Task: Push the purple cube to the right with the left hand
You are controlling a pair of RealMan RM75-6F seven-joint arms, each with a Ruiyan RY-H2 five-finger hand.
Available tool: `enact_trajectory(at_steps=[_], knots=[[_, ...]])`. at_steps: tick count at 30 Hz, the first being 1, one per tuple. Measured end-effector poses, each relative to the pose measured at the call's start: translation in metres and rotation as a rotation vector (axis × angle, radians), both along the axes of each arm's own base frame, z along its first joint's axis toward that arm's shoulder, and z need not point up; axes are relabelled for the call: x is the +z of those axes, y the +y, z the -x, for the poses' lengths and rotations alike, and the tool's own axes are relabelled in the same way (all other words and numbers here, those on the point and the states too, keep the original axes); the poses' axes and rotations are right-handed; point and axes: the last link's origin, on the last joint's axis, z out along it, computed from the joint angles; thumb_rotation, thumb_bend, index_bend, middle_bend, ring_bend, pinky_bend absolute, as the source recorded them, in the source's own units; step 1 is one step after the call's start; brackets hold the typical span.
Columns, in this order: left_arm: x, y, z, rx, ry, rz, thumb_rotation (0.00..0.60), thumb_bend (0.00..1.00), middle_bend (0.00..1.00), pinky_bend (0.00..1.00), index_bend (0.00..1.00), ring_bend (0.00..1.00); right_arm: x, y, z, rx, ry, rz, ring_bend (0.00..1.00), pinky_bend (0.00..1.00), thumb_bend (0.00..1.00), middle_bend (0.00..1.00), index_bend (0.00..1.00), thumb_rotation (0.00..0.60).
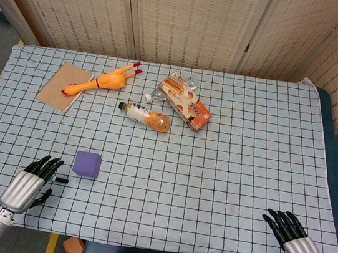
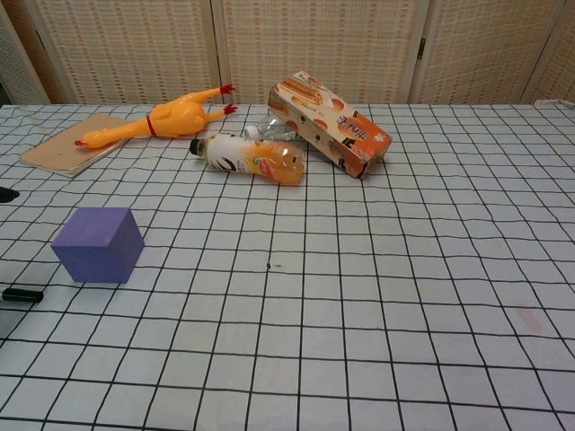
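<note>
Purple cube [image 1: 87,164] sits on the near left part of the counter [image 1: 225,172], just right of the left hand [image 1: 29,185] and a little farther in. The left hand holds nothing; its dark fingers are spread and point up and to the right toward the cube, with a small gap between fingertips and cube, as far as the head view shows. In the chest view only a dark fingertip [image 2: 22,294] shows at the left edge, apart from the cube. The push looks not yet begun: the hand must first meet the cube's left face and then sweep it right.

The right hand [image 1: 296,242] hovers over the near right edge, open and empty, well apart from everything.

A white cloth with a black grid covers the counter. At the far side lie a notebook [image 1: 65,87], a rubber chicken [image 1: 103,81] partly over it, a drink bottle [image 1: 146,116] and an orange box [image 1: 185,102], all well clear of the cube's likely path. Woven folding screens [image 1: 190,19] stand behind, and grey floor shows on both sides.
</note>
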Motion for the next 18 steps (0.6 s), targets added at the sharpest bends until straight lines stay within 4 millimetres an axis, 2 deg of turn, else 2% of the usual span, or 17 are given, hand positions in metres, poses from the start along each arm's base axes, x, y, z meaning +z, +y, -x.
enact_trajectory(at_steps=[7,9,11,14,18], knots=[[-0.005,-0.002,0.0,-0.001,0.011,0.01,0.6,0.4,0.09,0.28,0.04,0.09,0.0,-0.002,0.0,-0.004,-0.012,0.0,0.0,0.0,0.15,0.0,0.0,0.6],[-0.008,-0.002,0.001,-0.013,0.031,0.007,0.6,0.4,0.12,0.37,0.06,0.15,0.001,-0.003,0.001,-0.002,-0.01,0.003,0.0,0.0,0.15,0.0,0.0,0.6],[-0.013,-0.003,0.004,-0.019,0.066,-0.001,0.6,0.4,0.18,0.53,0.11,0.26,0.001,-0.004,0.001,-0.006,-0.008,-0.006,0.0,0.0,0.15,0.0,0.0,0.6],[-0.02,-0.005,0.006,-0.037,0.136,-0.02,0.6,0.39,0.27,0.72,0.2,0.42,0.0,-0.005,0.002,-0.017,-0.002,-0.026,0.0,0.0,0.15,0.0,0.0,0.6],[-0.032,-0.003,0.013,-0.072,0.253,-0.048,0.6,0.4,0.31,0.82,0.24,0.55,-0.004,-0.004,0.001,-0.026,0.014,-0.058,0.0,0.0,0.15,0.0,0.0,0.6]])
